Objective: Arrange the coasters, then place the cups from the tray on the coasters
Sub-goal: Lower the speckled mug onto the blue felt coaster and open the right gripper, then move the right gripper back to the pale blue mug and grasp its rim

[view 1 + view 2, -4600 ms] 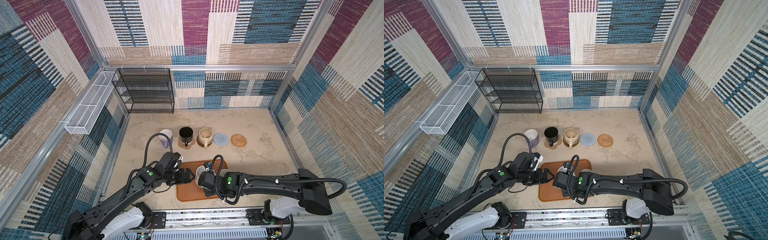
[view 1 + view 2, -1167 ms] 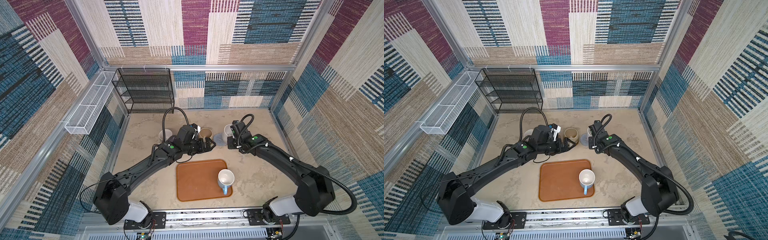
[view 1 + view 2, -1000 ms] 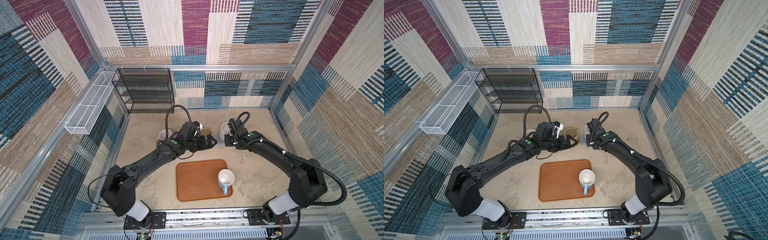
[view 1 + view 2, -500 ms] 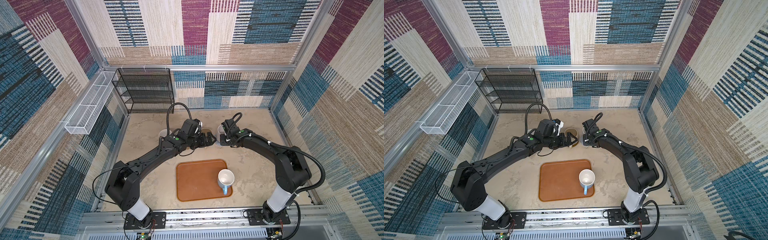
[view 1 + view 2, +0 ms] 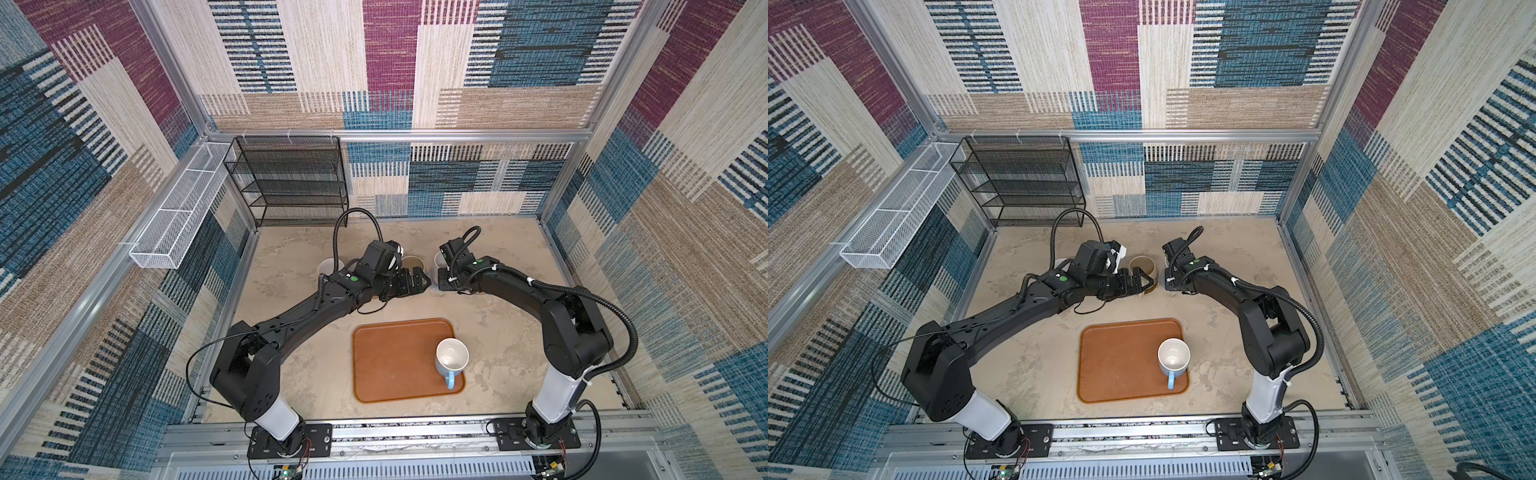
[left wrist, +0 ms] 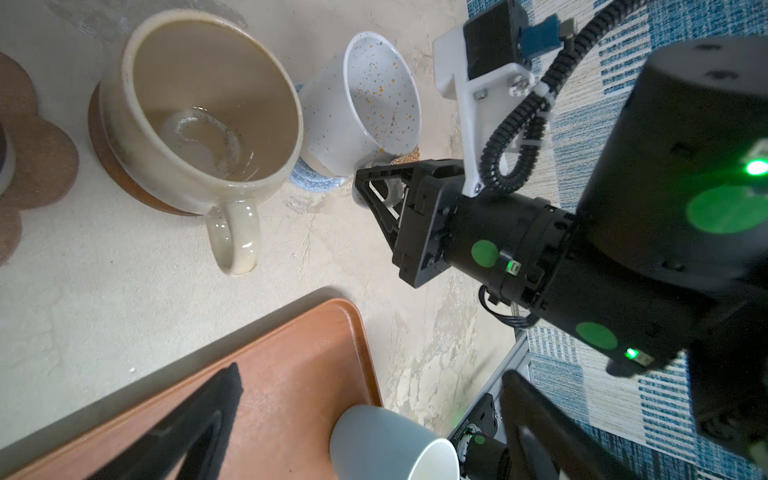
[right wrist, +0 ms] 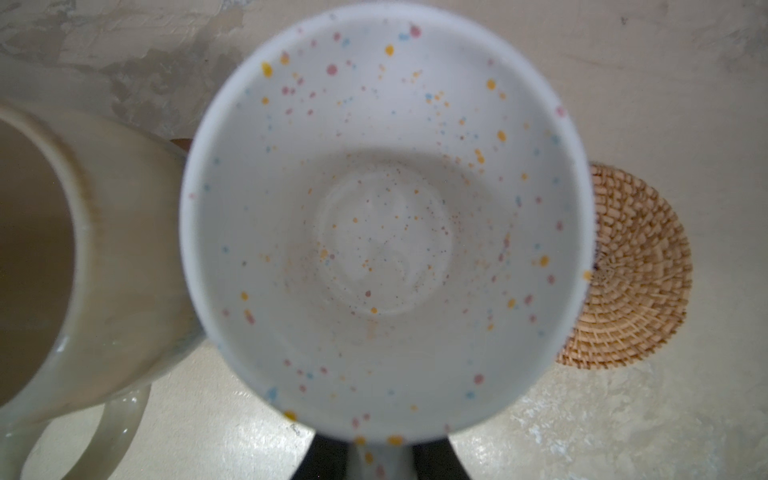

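The blue mug stood on the tray. Farther, the left gripper was spread, empty. The right gripper pinched the speckled mug by its handle over the blue coaster. Tilted, it could bump the beige mug when released.

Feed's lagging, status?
Left gripper open beside beige mug. Right gripper shut on speckled mug handle, at light blue coaster. Beige mug close alongside. Light blue mug on tray.

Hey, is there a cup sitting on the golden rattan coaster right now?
No, in the right wrist view the golden rattan coaster lies bare, with the white speckled mug beside it, not on it.
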Controlling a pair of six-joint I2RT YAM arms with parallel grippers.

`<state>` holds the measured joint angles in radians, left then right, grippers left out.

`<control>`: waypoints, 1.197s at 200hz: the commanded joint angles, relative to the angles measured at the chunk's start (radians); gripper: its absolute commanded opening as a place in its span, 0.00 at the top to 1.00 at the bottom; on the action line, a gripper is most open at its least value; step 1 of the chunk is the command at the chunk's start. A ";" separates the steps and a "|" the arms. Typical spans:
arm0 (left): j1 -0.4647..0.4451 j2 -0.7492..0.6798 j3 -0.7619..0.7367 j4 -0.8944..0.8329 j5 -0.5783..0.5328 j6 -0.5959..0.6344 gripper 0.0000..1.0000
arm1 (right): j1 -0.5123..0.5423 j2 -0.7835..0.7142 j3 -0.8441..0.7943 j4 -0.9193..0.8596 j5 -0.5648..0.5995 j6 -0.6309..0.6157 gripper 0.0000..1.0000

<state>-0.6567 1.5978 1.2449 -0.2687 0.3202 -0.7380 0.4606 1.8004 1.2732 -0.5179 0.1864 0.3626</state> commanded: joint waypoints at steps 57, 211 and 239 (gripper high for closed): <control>0.001 -0.024 -0.016 0.008 0.003 0.011 0.00 | 0.003 -0.014 0.013 0.047 -0.014 0.042 0.69; -0.015 -0.233 -0.153 -0.136 0.083 0.082 0.00 | 0.002 -0.440 -0.229 -0.056 -0.185 0.039 0.04; -0.015 -0.261 -0.206 -0.137 0.157 0.076 0.00 | 0.003 -0.566 -0.277 -0.174 -0.296 0.019 0.04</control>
<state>-0.6720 1.3575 1.0691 -0.3828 0.4011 -0.6849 0.4610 1.3067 1.0233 -0.5858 0.0040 0.4011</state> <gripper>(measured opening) 0.997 0.957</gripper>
